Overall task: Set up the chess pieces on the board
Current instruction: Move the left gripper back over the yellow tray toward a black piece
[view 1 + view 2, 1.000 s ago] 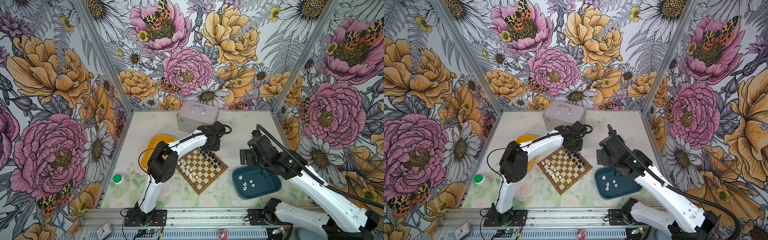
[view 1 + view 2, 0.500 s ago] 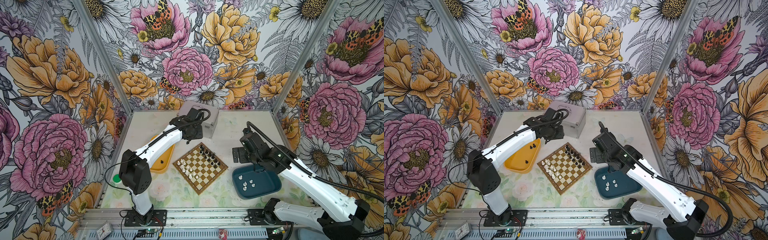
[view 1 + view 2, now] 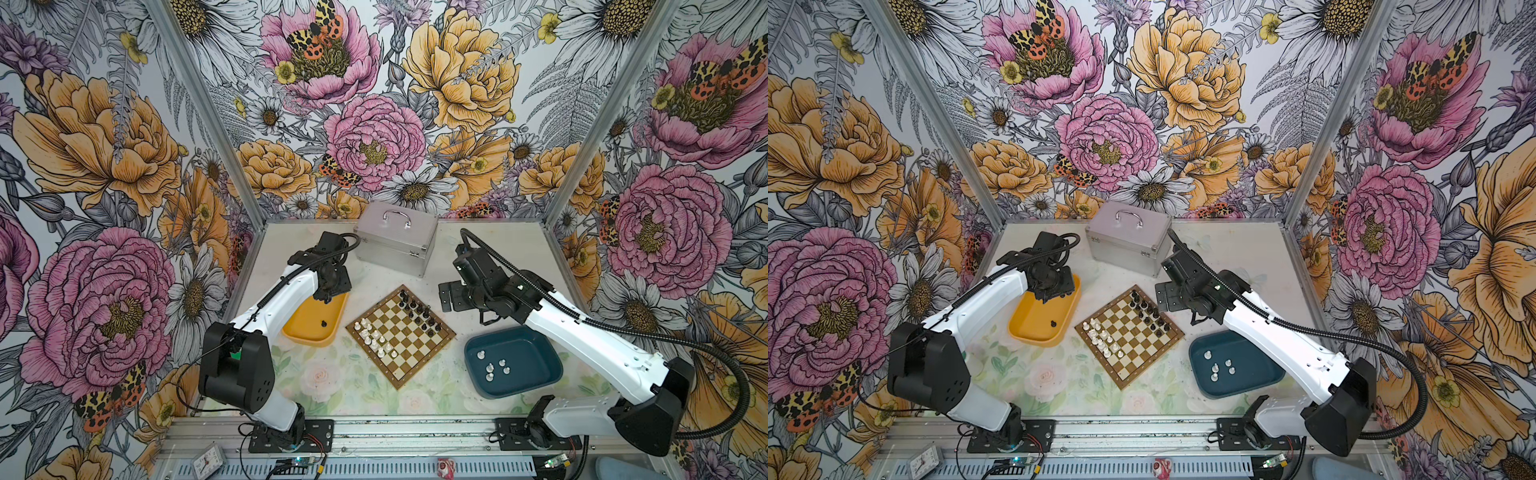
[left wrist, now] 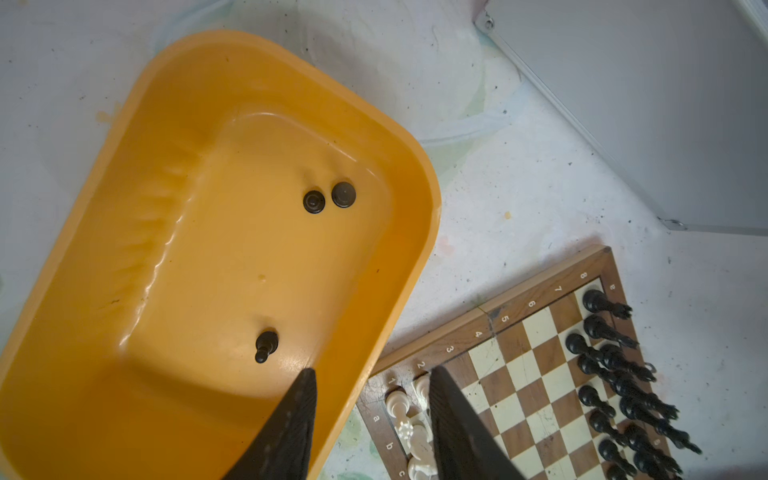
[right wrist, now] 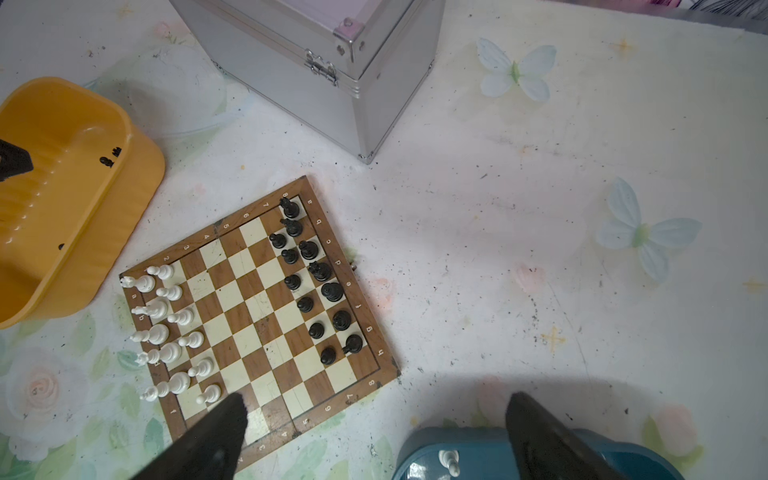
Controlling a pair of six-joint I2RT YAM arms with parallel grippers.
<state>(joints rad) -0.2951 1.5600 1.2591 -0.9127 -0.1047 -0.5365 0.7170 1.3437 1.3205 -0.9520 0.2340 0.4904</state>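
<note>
Hovering left hand [image 4: 372, 370], yellow tray [image 4: 137, 174] beneath

Board [image 3: 1129, 333] between yellow tray [image 3: 1034, 316] and teal tray [image 3: 1254, 382]
Black pieces [image 3: 1150, 311] line its far-right side, white pieces [image 3: 1101, 344] its near-left (five more white in the teal tray, three black in the yellow).

My fingers [image 4: 291, 432] are black. The board [image 3: 405, 338] is chequered dark brown and cream inside a brown rim. There are black pieces [image 5: 332, 292] and cream pieces [image 5: 159, 332], a yellow tray [image 4: 187, 270], a dark teal tray [image 3: 528, 357], a silver case [image 5: 291, 75], and a pale counter [image 5: 519, 249] printed with faded roses and butterflies.
</note>
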